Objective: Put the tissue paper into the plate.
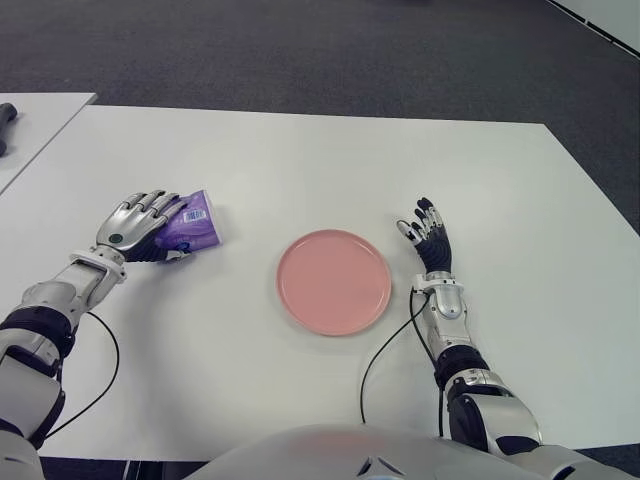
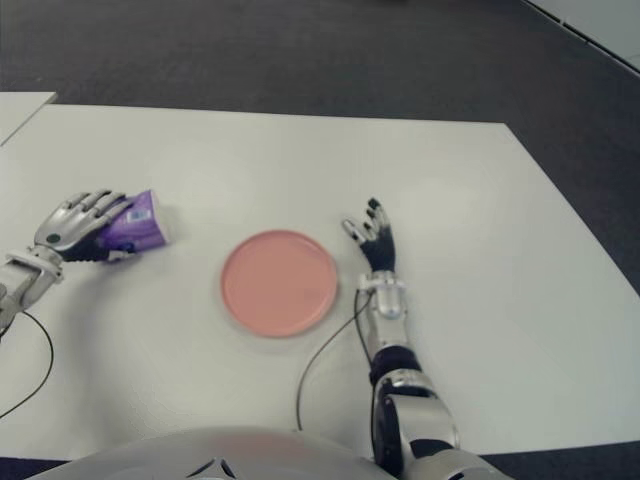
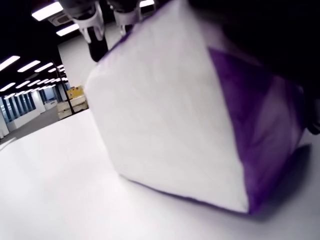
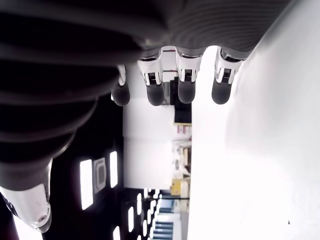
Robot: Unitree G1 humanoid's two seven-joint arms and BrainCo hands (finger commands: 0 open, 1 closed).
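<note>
tissue pack (image 1: 195, 222): purple w/ white | plate (image 1: 334, 281): pink | table (image 1: 300, 160): white

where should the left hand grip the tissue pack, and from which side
Across its short width, from above and the robot's left. The tissue pack lies flat on the table, and the left hand already drapes over that end, fingers across its top.

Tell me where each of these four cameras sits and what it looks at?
Left eye: on the head, facing down at the table; both hands show, the left hand on the tissue pack.
Right eye: beside it, same scene; pink plate left of the right hand.
Left wrist: up close against the pack.
Right wrist: along its open fingers, holding nothing.
Both eyes share most things.
</note>
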